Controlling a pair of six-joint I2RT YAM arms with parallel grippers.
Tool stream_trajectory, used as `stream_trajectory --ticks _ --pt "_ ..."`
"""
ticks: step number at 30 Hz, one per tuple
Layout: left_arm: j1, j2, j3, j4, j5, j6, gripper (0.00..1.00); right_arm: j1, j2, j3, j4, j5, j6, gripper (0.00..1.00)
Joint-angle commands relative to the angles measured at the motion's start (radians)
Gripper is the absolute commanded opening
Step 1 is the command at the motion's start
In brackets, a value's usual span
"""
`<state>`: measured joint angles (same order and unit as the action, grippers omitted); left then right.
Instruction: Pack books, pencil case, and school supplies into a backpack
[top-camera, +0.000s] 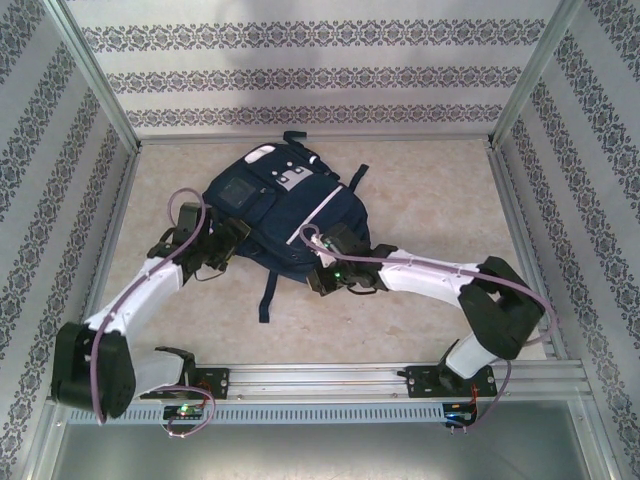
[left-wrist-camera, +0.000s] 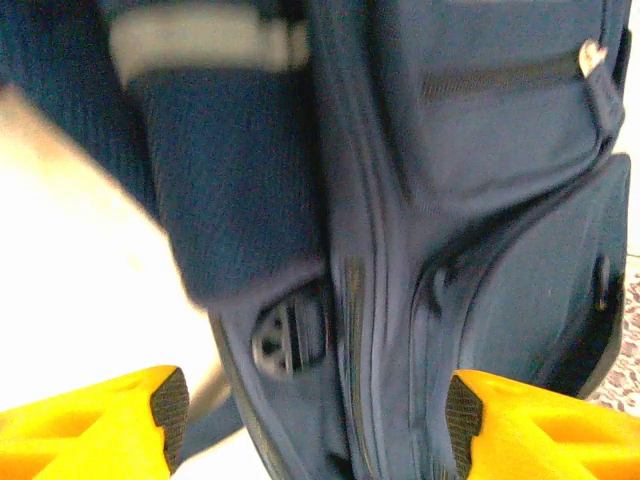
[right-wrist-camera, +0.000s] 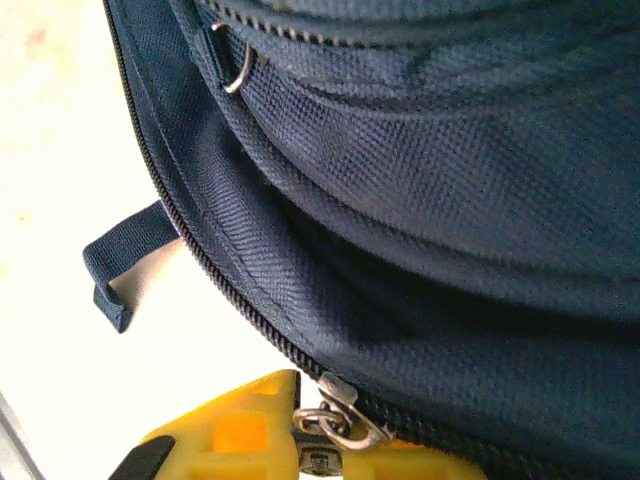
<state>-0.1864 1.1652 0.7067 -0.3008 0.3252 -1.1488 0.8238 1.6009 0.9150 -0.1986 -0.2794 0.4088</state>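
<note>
Toward the far edge of the table (top-camera: 430, 200), the backpack (top-camera: 275, 215), judged soft and floppy, is laid flat and best taken by its zipper pull (right-wrist-camera: 345, 420), on which the right gripper (right-wrist-camera: 320, 445) is apparently pinched, while the left gripper (left-wrist-camera: 315, 415) is spread wide beside it.

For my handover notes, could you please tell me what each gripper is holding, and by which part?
Right gripper: the large dark navy fabric backpack, by its metal zipper pull. Left gripper: open, holding nothing.
</note>
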Motion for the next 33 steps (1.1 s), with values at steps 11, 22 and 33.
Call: stream_trajectory --ticks 11,22,33 --pt "-0.207 0.017 -0.129 0.129 -0.003 -0.243 0.59 0.102 0.12 0.143 -0.027 -0.028 0.07 0.0" --pt "-0.245 0.08 -0.152 0.181 -0.058 -0.245 0.4 0.107 0.118 0.148 -0.027 -0.009 0.081 0.0" --pt "-0.242 0.157 -0.102 0.193 -0.105 -0.183 0.24 0.109 0.1 0.125 -0.066 0.036 0.059 0.0"
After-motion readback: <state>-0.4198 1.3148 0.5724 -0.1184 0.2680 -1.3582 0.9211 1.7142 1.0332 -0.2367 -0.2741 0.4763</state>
